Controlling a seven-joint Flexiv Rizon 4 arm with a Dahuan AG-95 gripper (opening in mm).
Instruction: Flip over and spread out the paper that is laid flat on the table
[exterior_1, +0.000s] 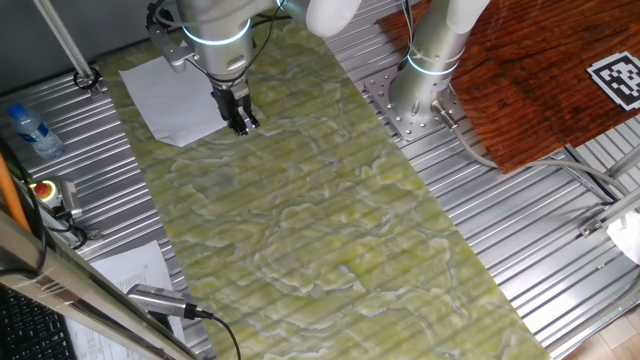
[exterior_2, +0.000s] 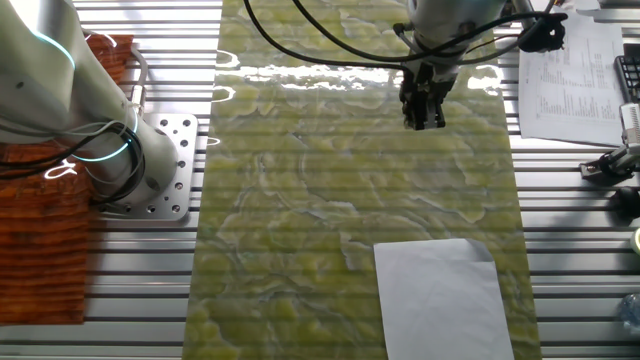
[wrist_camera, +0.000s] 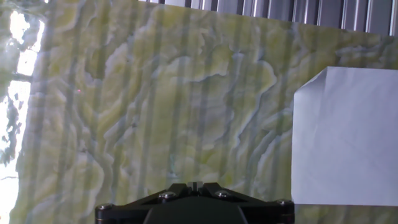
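Observation:
The paper (exterior_1: 172, 95) is a blank white sheet lying flat at the far left end of the green-yellow marbled table (exterior_1: 320, 220). It also shows in the other fixed view (exterior_2: 445, 300) and at the right of the hand view (wrist_camera: 348, 137). One of its corners curls up slightly. My gripper (exterior_1: 241, 122) hangs above the table just beside the paper's right edge and touches nothing. Its fingers are together and hold nothing. It also shows in the other fixed view (exterior_2: 423, 118) and at the bottom of the hand view (wrist_camera: 196, 185).
A second arm's base (exterior_1: 420, 95) stands on the ribbed metal beside the table, with a reddish-brown wood panel (exterior_1: 540, 70) behind it. A water bottle (exterior_1: 30, 130) and a printed sheet (exterior_1: 130, 268) lie on the metal at the left. Cables hang near my wrist.

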